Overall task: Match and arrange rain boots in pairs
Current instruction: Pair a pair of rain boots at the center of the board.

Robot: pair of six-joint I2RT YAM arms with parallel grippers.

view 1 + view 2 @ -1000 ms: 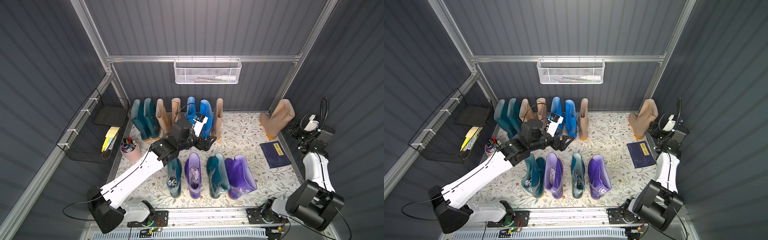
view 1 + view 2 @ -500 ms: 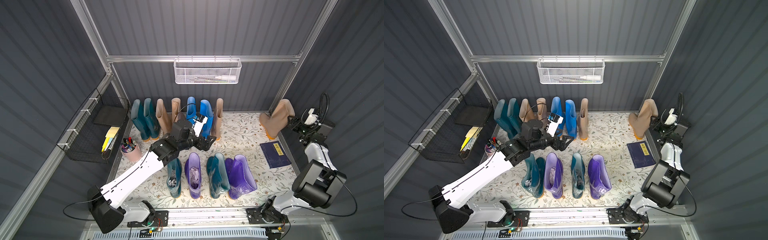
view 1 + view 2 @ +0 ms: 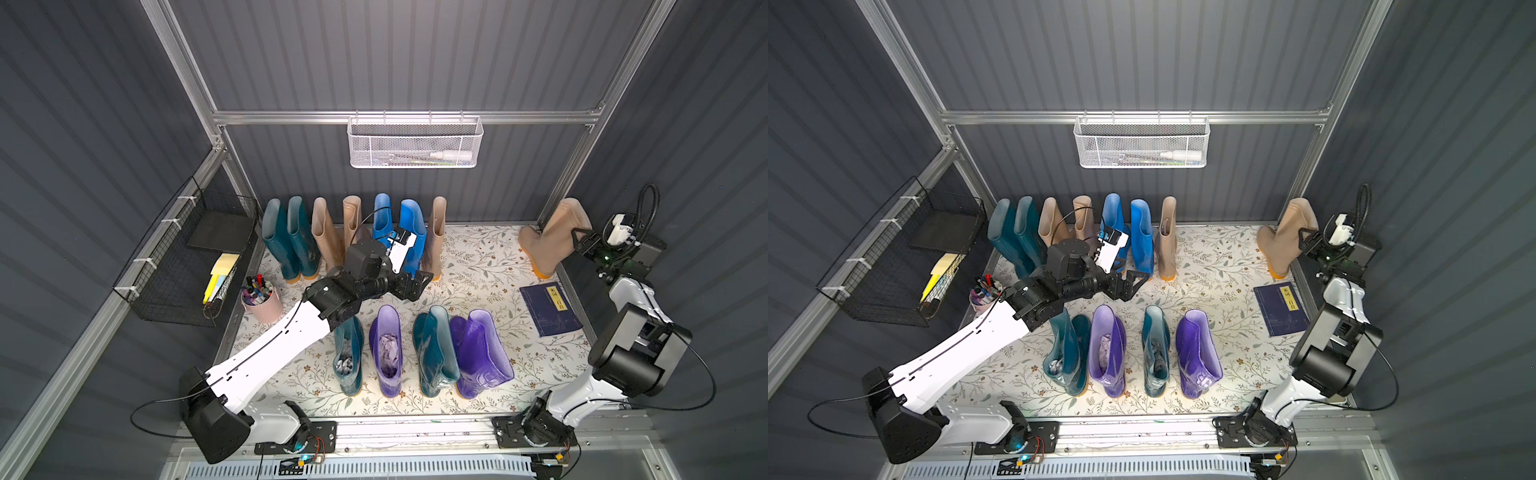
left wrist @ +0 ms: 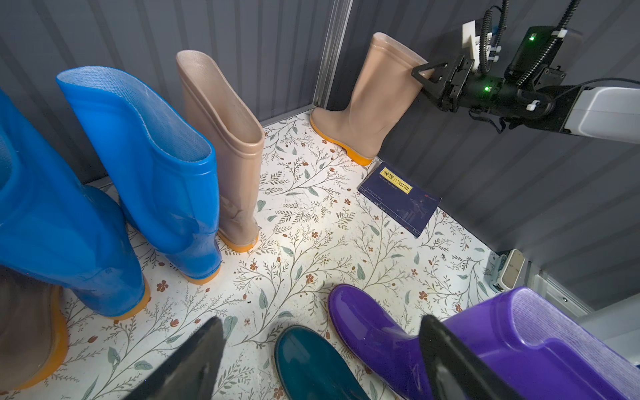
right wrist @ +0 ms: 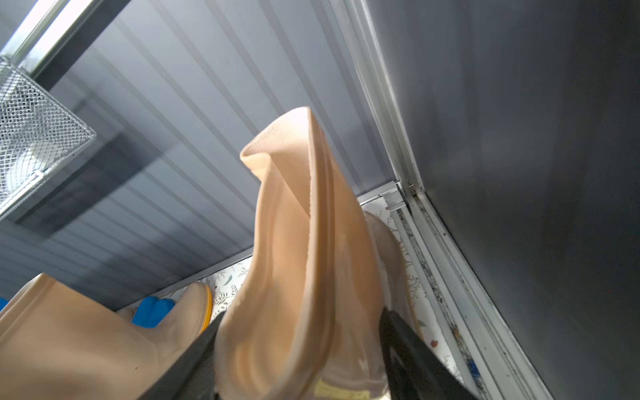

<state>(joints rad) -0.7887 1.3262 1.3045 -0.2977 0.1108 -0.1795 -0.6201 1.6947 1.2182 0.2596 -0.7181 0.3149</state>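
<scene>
A beige rain boot [image 3: 544,241] [image 3: 1281,245] leans in the back right corner. My right gripper [image 3: 579,241] [image 5: 299,322] is closing on its shaft [image 5: 294,259], which is creased between the fingers. Along the back wall stand two teal boots [image 3: 286,237], two beige [image 3: 332,232], two blue [image 3: 399,224] and one beige [image 3: 436,232]. The front row runs teal [image 3: 347,353], purple [image 3: 388,349], teal [image 3: 432,353], purple [image 3: 478,353]. My left gripper [image 3: 419,282] [image 4: 320,322] hangs open between the rows, holding nothing.
A dark blue book [image 3: 548,307] lies on the floral floor by the right wall. A pink pen cup [image 3: 262,303] stands at the left edge, under a black wire basket [image 3: 187,266]. A white mesh basket [image 3: 415,143] hangs on the back wall.
The right arm has shifted toward the corner and its jaws have narrowed onto the beige boot's shaft. The left arm has not moved.
</scene>
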